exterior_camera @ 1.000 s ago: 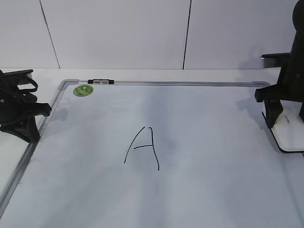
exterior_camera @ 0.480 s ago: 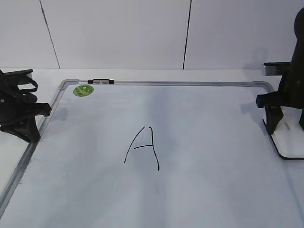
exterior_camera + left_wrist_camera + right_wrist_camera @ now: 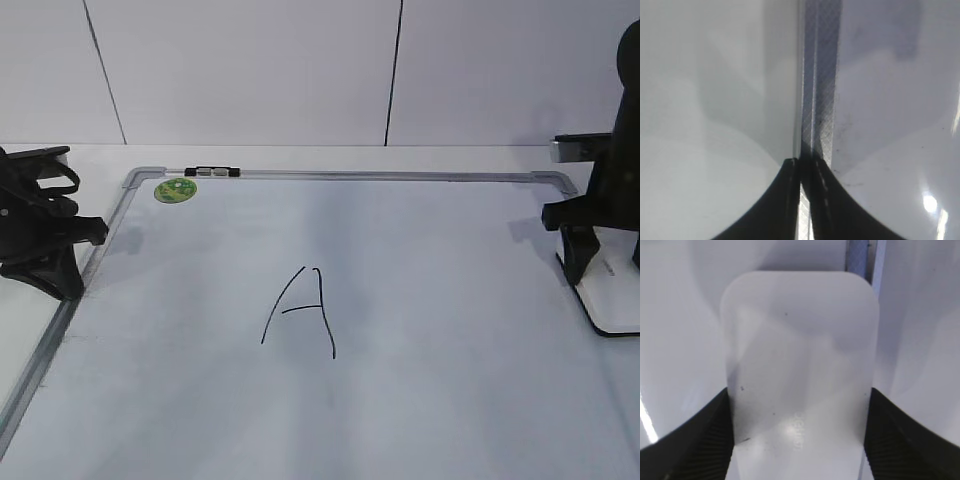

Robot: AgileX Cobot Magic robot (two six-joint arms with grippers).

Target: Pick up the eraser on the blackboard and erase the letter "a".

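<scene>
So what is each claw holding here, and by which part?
The right claw clasps the eraser across its long sides, near the middle. The left claw is shut and empty over the blackboard frame.

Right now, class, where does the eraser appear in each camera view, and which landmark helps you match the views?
Exterior view: the eraser lies at the far right edge, under the right end effector.
Left wrist view: not in it.
Right wrist view: the eraser fills the centre.
Shared landmark: the blackboard's silver frame.

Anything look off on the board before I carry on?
Yes: the only writing on the blackboard is a capital "A"; no lowercase "a" shows. The right tool straddles the eraser squarely; nothing is spilled or damaged.
</scene>
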